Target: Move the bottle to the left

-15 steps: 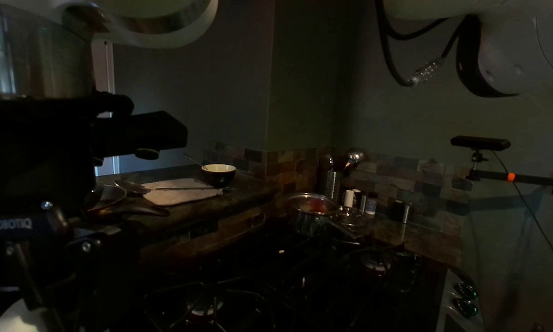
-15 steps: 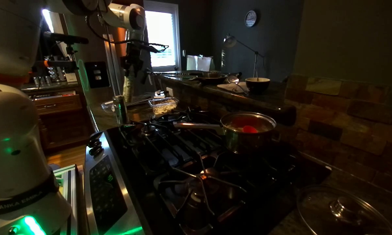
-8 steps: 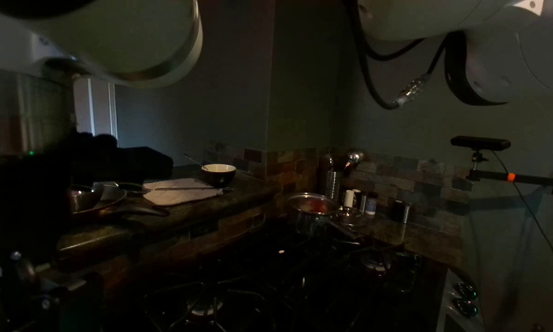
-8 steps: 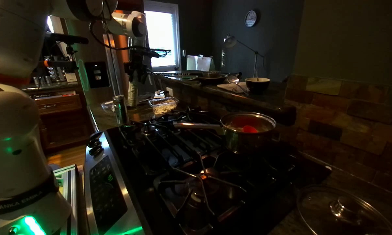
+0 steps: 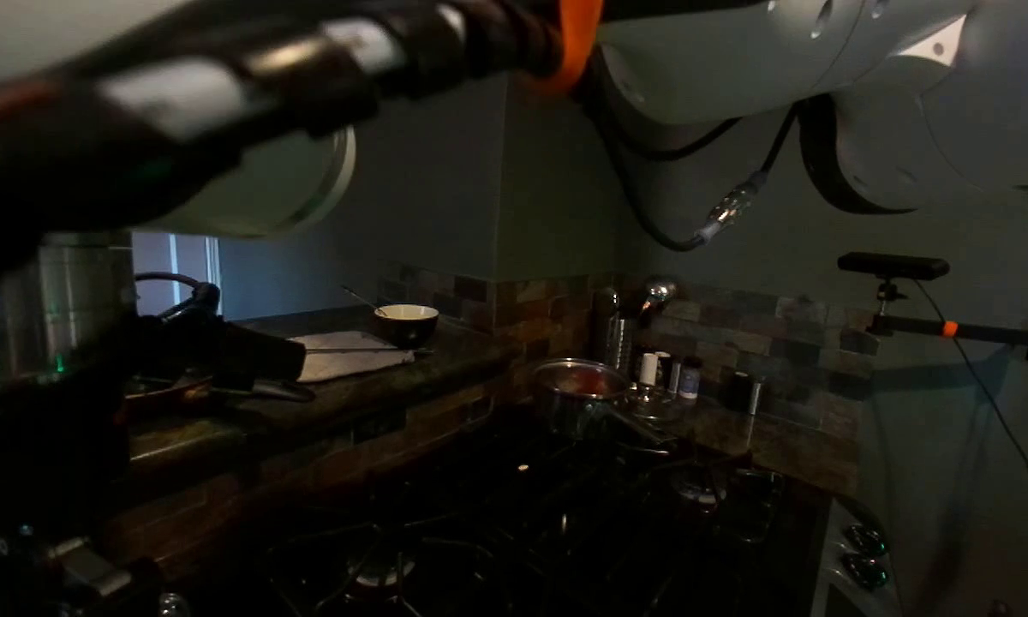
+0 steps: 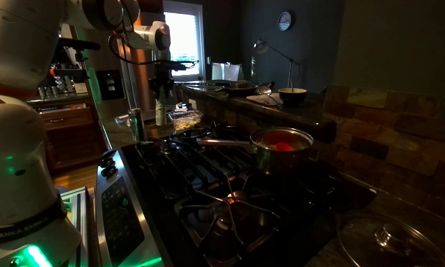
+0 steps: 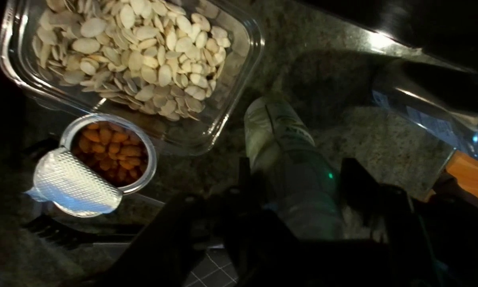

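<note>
Clearly, the gripper (image 7: 297,167) is clamped on the bottle (image 7: 277,131) from both sides. In an exterior view the bottle is upright, between the metal canister (image 6: 136,126) and the clear box (image 7: 223,123) of seeds (image 7: 151,59), nearer the box; whether its base touches the desk (image 7: 362,131) I cannot tell. Just beside the box, in the wrist view, sits a tin (image 7: 152,157) of nuts (image 7: 111,151), its foil lid (image 7: 75,181) folded back at the rim. In both exterior views a pot (image 6: 278,159) stands on the stove (image 6: 120,218), with something red (image 6: 283,147) inside.
</note>
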Robot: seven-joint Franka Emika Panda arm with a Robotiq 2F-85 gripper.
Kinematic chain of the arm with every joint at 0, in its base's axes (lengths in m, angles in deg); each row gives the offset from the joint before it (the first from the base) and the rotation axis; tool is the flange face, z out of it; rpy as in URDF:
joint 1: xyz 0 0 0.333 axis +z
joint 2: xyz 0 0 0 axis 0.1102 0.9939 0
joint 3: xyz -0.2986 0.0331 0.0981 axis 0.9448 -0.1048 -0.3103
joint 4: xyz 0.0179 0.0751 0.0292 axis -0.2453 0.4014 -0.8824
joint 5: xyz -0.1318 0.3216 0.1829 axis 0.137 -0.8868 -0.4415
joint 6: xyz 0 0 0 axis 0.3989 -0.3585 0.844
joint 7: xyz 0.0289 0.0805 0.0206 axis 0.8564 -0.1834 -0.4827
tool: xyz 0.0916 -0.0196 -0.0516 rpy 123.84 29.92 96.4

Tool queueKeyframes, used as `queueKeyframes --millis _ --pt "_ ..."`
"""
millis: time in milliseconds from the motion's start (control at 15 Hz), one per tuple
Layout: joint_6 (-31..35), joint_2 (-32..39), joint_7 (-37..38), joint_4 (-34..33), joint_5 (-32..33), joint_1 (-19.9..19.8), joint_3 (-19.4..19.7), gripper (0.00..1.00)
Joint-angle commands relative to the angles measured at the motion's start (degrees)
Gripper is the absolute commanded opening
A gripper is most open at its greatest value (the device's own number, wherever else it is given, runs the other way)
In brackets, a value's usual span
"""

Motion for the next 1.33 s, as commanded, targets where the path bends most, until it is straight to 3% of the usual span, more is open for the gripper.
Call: queueKeyframes --millis 0,333,533,867,1267 --pt "1.99 -0.32 5.41 0.16 5.73 2.23 2.24 0.33" --pt "2.14 -0.18 12.79 0.20 13.61 3.99 3.85 0.33" --pt "1.96 -0.18 14.76 0.17 13.76 3.67 3.28 0.33" --pt "7.19 -0.23 17.96 1.51 10.22 1.88 2.20 0.33" --pt "9.63 -0.02 22.15 2.20 12.33 2.10 3.74 0.33"
